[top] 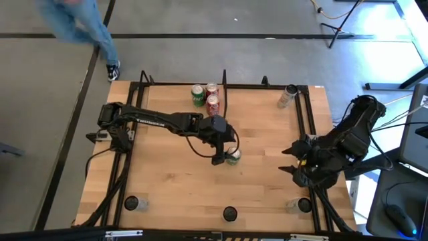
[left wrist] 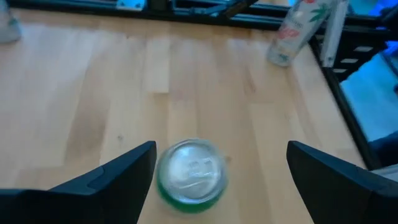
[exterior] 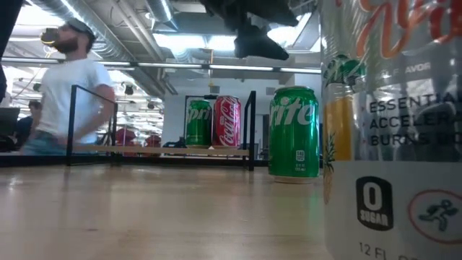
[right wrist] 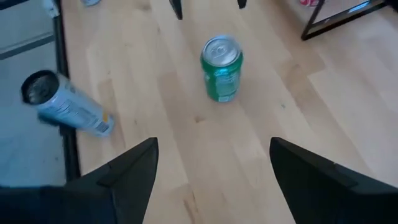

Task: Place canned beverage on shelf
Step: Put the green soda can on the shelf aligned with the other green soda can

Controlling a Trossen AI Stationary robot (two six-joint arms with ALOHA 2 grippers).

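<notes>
A green canned beverage stands upright on the wooden tabletop near its middle, also in the low view. My left gripper hovers above it, open. In the left wrist view the can's silver top shows between the two spread fingers, nearer one of them, and nothing touches it. The shelf sits at the far edge, a light plank within black rods. A green can and two red cans stand on it. My right gripper waits open at the table's right side.
Slim pale cans stand at the far right, near right and near left. One fills the low view's foreground. A black-topped slim can stands at the near edge. A person walks beyond the far left corner.
</notes>
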